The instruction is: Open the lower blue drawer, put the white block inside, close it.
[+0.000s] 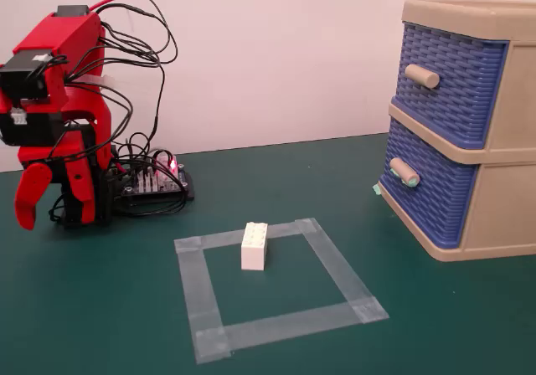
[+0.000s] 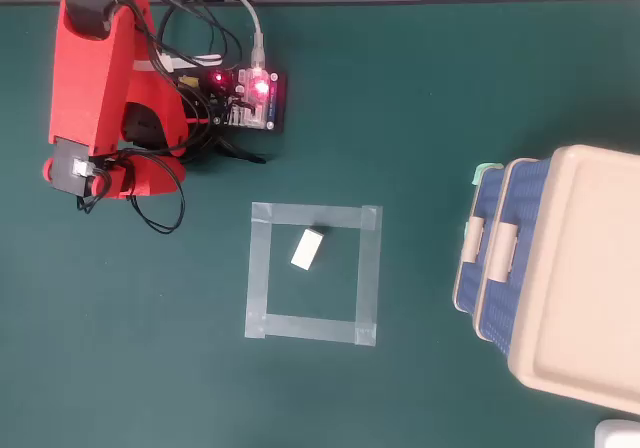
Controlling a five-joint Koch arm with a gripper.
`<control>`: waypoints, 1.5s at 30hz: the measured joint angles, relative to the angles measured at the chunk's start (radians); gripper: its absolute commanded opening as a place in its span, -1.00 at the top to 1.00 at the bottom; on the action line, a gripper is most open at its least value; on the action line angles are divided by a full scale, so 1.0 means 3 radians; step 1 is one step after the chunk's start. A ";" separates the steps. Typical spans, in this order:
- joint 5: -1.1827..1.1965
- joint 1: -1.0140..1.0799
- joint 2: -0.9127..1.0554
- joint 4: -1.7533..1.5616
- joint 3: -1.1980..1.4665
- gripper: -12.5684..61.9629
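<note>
The white block (image 1: 255, 246) stands upright on the green mat inside a grey tape square (image 1: 198, 291); in the overhead view it (image 2: 308, 249) lies near the square's top edge. The lower blue drawer (image 1: 435, 192) of the beige cabinet (image 1: 502, 208) is shut, its teal-tipped peg handle (image 1: 404, 172) facing left. It also shows in the overhead view (image 2: 487, 206). My gripper (image 1: 27, 212) hangs down on the folded red arm (image 2: 100, 68) at far left, well away from block and drawer. Both jaws show, with a gap between them. Nothing is in it.
The upper blue drawer (image 1: 456, 78) with a plain beige handle is shut too. A controller board (image 1: 151, 178) with lit red lights and loose black cables sits beside the arm's base. A white wall stands behind the mat.
</note>
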 measured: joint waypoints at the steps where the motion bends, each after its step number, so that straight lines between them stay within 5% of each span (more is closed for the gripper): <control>1: 0.0000 0.0026 0.0000 0.0000 0.0000 -0.26; 11: 0.0000 0.0056 0.0000 0.0005 -0.0026 -0.26; 16: 0.0041 -0.0072 0.0000 0.0450 -0.1437 -0.25; 21: 0.1350 -0.1600 -0.0082 0.0430 -0.2270 -0.24; 25: 0.3712 -0.3738 -0.0721 -0.0670 -0.2700 -0.25; 28: 0.4745 -0.4643 -0.1222 -0.1749 -0.2787 -0.24; 34: 0.5512 -0.5154 -0.2030 -0.3508 -0.2531 -0.23; 40: 0.5594 -0.5251 -0.2725 -0.6893 -0.0665 -0.23; 45: 0.5604 -0.5333 -0.3528 -0.8508 -0.0695 -0.20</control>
